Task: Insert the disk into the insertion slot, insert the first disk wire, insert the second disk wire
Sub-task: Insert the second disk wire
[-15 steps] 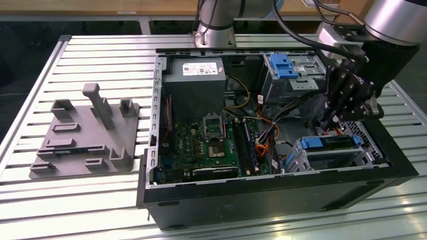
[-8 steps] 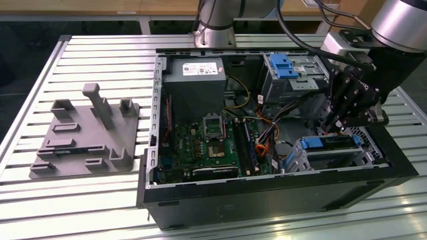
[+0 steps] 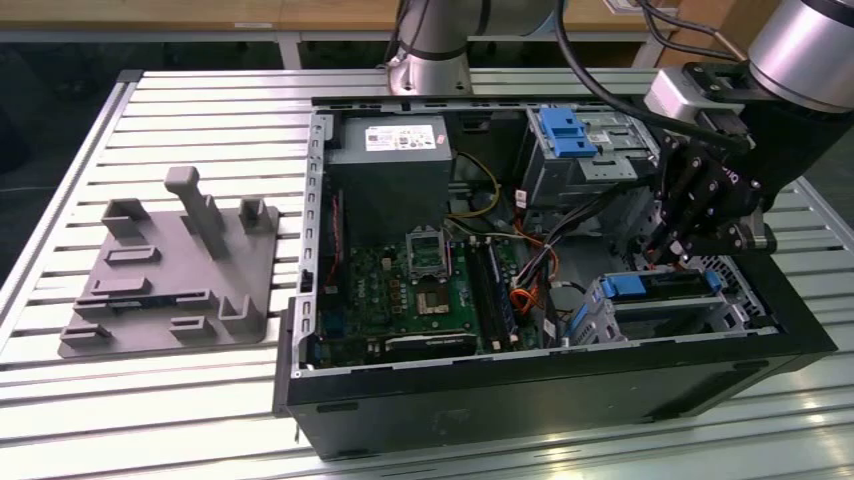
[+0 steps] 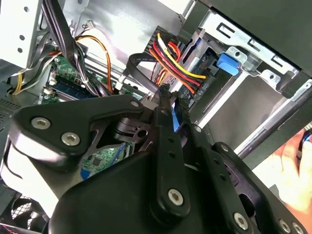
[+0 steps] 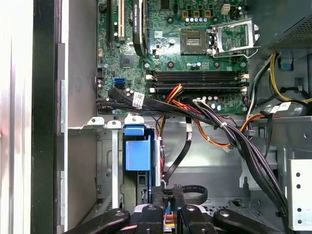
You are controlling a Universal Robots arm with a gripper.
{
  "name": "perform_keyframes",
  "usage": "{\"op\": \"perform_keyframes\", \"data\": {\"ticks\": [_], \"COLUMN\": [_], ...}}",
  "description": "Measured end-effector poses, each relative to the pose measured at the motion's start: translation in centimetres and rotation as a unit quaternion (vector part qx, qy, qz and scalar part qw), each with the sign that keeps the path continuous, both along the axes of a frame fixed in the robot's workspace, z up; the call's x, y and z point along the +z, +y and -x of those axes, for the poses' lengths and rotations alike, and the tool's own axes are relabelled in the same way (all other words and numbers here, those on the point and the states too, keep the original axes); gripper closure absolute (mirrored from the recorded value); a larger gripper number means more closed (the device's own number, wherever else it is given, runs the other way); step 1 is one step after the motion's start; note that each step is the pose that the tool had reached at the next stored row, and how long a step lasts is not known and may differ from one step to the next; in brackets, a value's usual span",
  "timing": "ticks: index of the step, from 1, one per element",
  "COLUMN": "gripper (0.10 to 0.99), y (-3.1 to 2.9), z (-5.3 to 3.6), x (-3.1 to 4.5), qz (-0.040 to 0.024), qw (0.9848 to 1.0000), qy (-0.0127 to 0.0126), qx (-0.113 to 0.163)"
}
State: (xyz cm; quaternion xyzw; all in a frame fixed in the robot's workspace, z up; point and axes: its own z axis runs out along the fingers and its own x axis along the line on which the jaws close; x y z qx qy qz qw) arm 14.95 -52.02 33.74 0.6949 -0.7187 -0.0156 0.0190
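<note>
The disk (image 3: 657,287), dark in a blue frame, lies inside the insertion slot (image 3: 731,305), a low silver cage at the open computer case's corner on the exterior view's right. Its blue handle end (image 5: 137,153) faces the motherboard. My gripper (image 3: 667,262) hangs just above the disk's other end. In both wrist views the fingers stand close together, gripper (image 5: 168,191) and gripper (image 4: 173,93), shut on a small wire connector with blue and orange showing between them. A black plug with red, yellow and orange wires (image 4: 178,59) sits right at the fingertips.
A taller grey cage with a blue latch (image 3: 567,130) stands behind the slot. Bundled cables (image 5: 214,122) cross above the cage. The motherboard (image 3: 400,290) and power supply (image 3: 387,135) fill the case. A grey fixture (image 3: 167,265) lies on the slatted table. A person's hand (image 4: 292,165) is outside the case.
</note>
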Motion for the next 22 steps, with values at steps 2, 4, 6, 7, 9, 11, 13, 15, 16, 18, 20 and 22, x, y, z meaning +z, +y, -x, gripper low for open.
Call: {"op": "perform_keyframes", "data": {"ticks": [2, 4, 6, 7, 9, 11, 13, 15, 16, 18, 20, 22], "gripper": [0.886, 0.886, 0.886, 0.886, 0.886, 0.886, 0.886, 0.886, 0.886, 0.886, 0.886, 0.886], "y": [-0.01, -0.01, -0.01, -0.01, -0.11, -0.25, -0.43, -0.61, -0.67, -0.80, -0.98, -1.18], "z": [0.00, 0.00, 0.00, 0.00, 0.00, -0.01, -0.01, -0.02, -0.02, -0.02, -0.02, -0.02], "x": [0.00, 0.00, 0.00, 0.00, 0.00, 0.01, 0.02, 0.02, 0.02, 0.02, 0.02, 0.02], "qz": [0.0002, 0.0002, 0.0005, 0.0008, 0.0010, 0.0013, 0.0015, 0.0016, 0.0015, 0.0015, 0.0016, 0.0015], "qw": [1.0000, 1.0000, 1.0000, 1.0000, 1.0000, 1.0000, 1.0000, 1.0000, 1.0000, 1.0000, 1.0000, 1.0000], "qy": [0.0000, 0.0000, 0.0000, 0.0000, 0.0001, 0.0002, 0.0003, 0.0004, 0.0004, 0.0004, 0.0005, 0.0006], "qx": [0.000, 0.000, 0.000, 0.000, 0.000, 0.000, 0.000, 0.000, 0.000, -0.001, -0.003, -0.004]}}
